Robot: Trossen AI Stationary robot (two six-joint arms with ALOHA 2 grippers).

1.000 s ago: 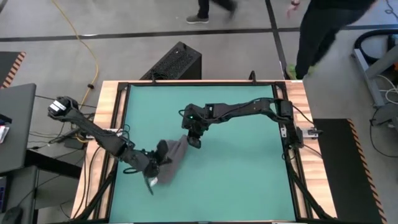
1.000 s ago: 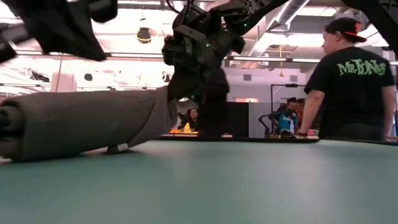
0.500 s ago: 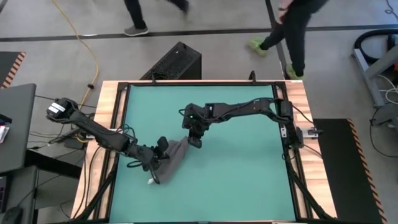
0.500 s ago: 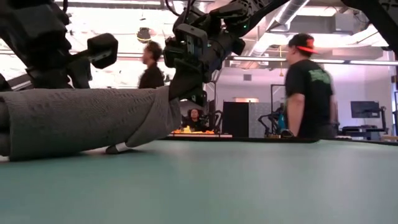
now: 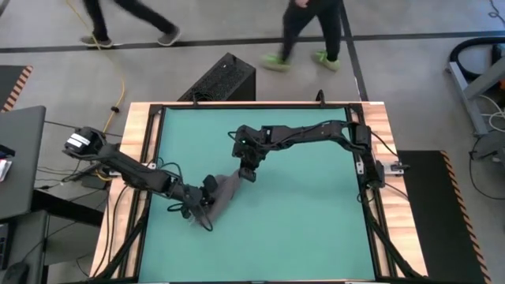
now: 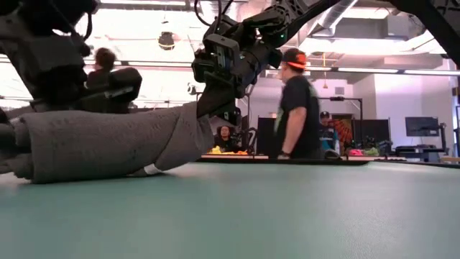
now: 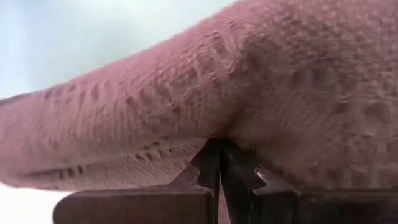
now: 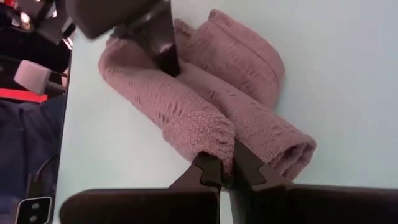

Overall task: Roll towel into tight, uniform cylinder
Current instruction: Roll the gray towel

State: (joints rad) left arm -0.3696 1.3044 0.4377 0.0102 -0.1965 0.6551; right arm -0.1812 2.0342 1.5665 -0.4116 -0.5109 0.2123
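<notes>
A: What is the biggest thing here?

B: The table point(image 5: 379, 134), wood-edged, with a teal mat point(image 5: 300, 213) over nearly all of it; two dark arms reach in over the mat, one from each side.

A: And the towel?

B: The towel point(image 5: 223, 191) lies on the mat, left of the middle and toward the near edge; it is a grey, loosely rolled bundle running slantwise between the two grippers; in the low view the towel point(image 6: 100, 144) shows as a thick roll lying on its side, with one end drawn upward.

A: Where is the right gripper?

B: The right gripper point(image 5: 247, 173) is at the roll's far end; its fingers are pinched nearly together on a fold of cloth, and in its wrist view the towel point(image 8: 211, 118) stretches away from the right gripper point(image 8: 226, 167).

A: The left one?

B: The left gripper point(image 5: 207, 194) is at the near end of the roll; its jaws are closed tight, pressed against the cloth, and its wrist view is filled by the towel point(image 7: 236, 93) just above the left gripper point(image 7: 221, 163).

A: Anything smaller?

B: A small white tag point(image 6: 149, 170) under the roll, touching the mat.
</notes>
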